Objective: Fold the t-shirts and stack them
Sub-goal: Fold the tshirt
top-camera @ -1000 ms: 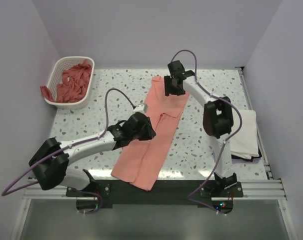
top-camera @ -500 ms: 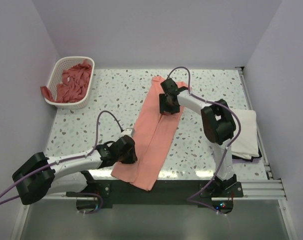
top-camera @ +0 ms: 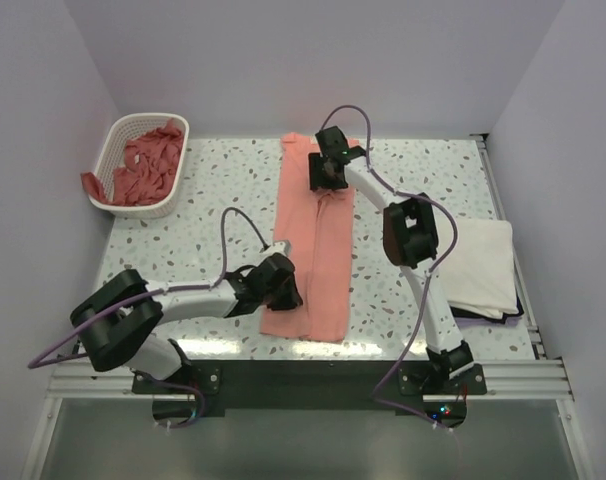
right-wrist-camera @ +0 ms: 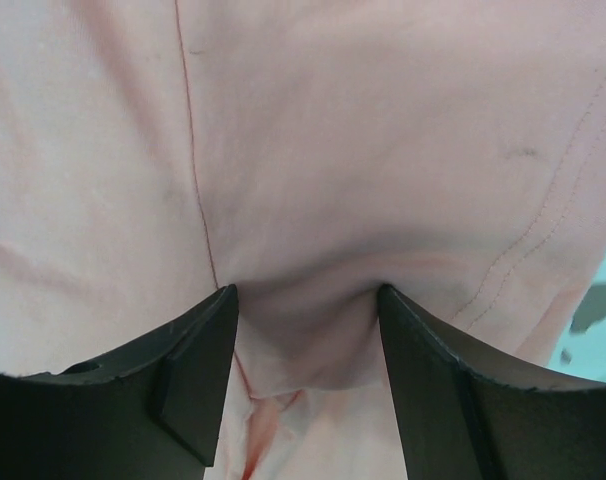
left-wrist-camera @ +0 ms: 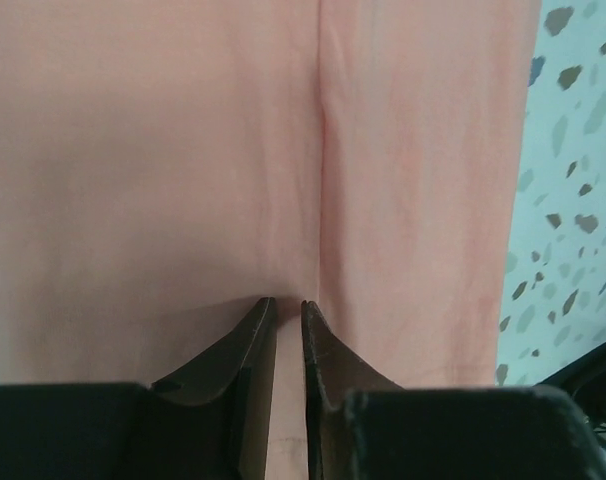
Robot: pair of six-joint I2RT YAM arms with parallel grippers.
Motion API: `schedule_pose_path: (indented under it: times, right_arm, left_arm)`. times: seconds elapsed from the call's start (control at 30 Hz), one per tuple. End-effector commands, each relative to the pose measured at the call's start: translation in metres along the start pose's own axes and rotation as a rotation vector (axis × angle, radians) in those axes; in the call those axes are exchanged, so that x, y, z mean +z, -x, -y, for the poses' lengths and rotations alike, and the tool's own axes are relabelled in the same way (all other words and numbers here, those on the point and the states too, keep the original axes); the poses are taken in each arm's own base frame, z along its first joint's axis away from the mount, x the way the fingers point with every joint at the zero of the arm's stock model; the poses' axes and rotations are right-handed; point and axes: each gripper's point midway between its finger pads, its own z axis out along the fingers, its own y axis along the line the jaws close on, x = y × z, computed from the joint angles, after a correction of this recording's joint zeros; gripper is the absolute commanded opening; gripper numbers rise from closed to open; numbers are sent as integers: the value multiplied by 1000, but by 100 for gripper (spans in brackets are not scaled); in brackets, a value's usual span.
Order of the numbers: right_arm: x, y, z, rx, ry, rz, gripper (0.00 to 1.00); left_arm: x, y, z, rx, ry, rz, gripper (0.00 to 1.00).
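Observation:
A salmon-pink t-shirt [top-camera: 321, 250], folded into a long narrow strip, lies lengthwise down the middle of the table. My left gripper [top-camera: 286, 285] is at the strip's near left part. In the left wrist view it [left-wrist-camera: 289, 302] is nearly shut, with a thin layer of the pink cloth [left-wrist-camera: 283, 150] between its fingertips. My right gripper [top-camera: 326, 178] is on the strip's far end. In the right wrist view its [right-wrist-camera: 305, 290] jaws stand wider, with a bunched hump of the cloth [right-wrist-camera: 313, 200] between them. A folded white t-shirt [top-camera: 483, 262] lies at the right edge.
A white lattice basket [top-camera: 148, 119] stands at the far left corner with more salmon-pink t-shirts [top-camera: 148, 160] heaped in it, one hanging over its left side [top-camera: 91, 185]. Walls close the table at left, back and right. A metal rail [top-camera: 503, 200] runs along the right side.
The pink strip has swung from a diagonal to straight down the table. Its far end went left with the right gripper. The left gripper moved along the near end and narrowed its jaws.

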Motion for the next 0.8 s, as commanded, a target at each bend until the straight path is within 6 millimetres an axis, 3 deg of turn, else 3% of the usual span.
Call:
schedule_pose_path:
  times: [0.0,0.1,0.2,0.23,0.27,0.33,0.37,0.43,0.47,0.5,0.53,0.57,0.6,0.63,0.67,0.7,0.73,0.77]
  right_arm:
    - [29,-8,30,-48,-47,-51,63]
    - [21,12,23,-64,-6,-2,65]
    - [-3,33,14,-64,38,49,68]
    - [-23,50,10,-61,58,91,69]
    - [-31,52,8,-61,66,95,70]
    - [-66,70,1,-49,98,139,74]
    - [-78,68,3,-34,103,124,75]
    - [-101,65,5,9,114,106,75]
    - [-124,57,5,45,147,93,75]
    - [-134,48,2,47,174,79,75]
    - [-147,39,2,64,188,68,75]
    - [-136,-4,10,90,173,-19,75]
    - [-172,-3,3,134,241,27,75]
    - [-178,-8,-6,148,310,62,75]
    - [-165,-70,2,180,296,-57,74]
    - [-196,-72,-2,236,329,-1,74]
    - [-200,-90,-4,244,347,-8,74]
    - [-197,-134,-6,262,341,-69,74]
  left_arm:
    - [7,38,52,-67,-135,78,21]
    - [11,43,61,-78,-151,71,22]
    - [1,53,72,-66,-195,94,23]
    - [-3,55,72,-47,-197,100,24]
    - [-10,59,74,-40,-205,110,24]
    - [-18,58,63,-5,-163,101,24]
    - [-28,64,61,3,-160,129,25]
    - [-34,55,38,20,-100,109,27]
    - [-43,57,35,20,-109,123,27]
    - [-44,49,16,20,-68,98,28]
    - [-48,46,10,20,-62,92,30]
    - [-57,48,9,22,-81,107,31]
    - [-61,46,5,26,-80,104,32]
    - [-63,40,-6,36,-53,89,33]
    - [-69,41,-7,41,-60,97,34]
    - [-71,35,-13,50,-45,74,35]
    - [-72,32,-16,63,-41,63,36]
    - [-74,27,-17,70,-45,41,36]
